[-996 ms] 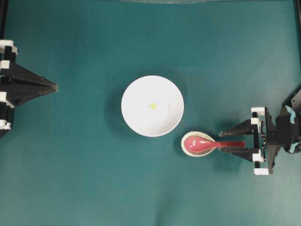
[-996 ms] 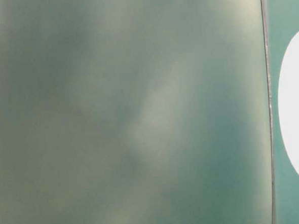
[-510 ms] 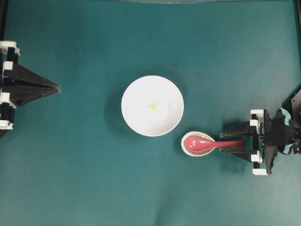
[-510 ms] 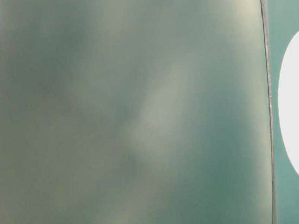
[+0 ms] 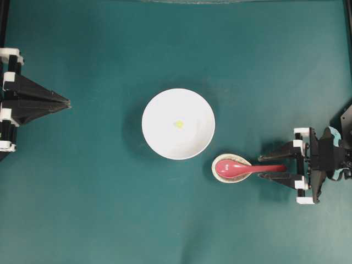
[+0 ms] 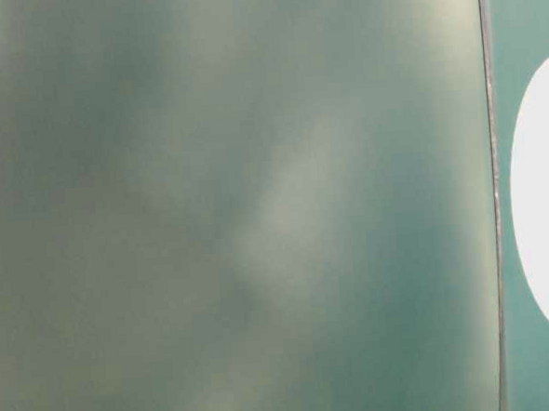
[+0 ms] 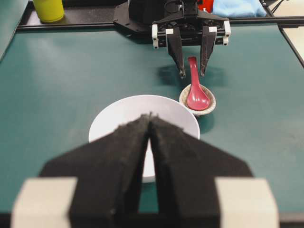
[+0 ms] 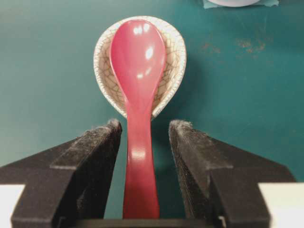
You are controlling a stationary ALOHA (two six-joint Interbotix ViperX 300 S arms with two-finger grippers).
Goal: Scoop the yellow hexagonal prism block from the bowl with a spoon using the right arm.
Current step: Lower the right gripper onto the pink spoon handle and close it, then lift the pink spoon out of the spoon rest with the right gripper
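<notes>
yellow block [image 5: 179,124] only overhead

The scene is evenly and brightly lit from above. Soft shadows are cast beside the bowl [image 5: 178,124]. Glare spots are seen on the glossy spoon [image 8: 138,57]. The table-level view is almost wholly blurred, with the bowl blown out white.

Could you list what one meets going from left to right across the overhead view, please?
left gripper → bowl → yellow hexagonal prism block (inside the bowl) → spoon rest with the spoon lying on it → right gripper
</notes>
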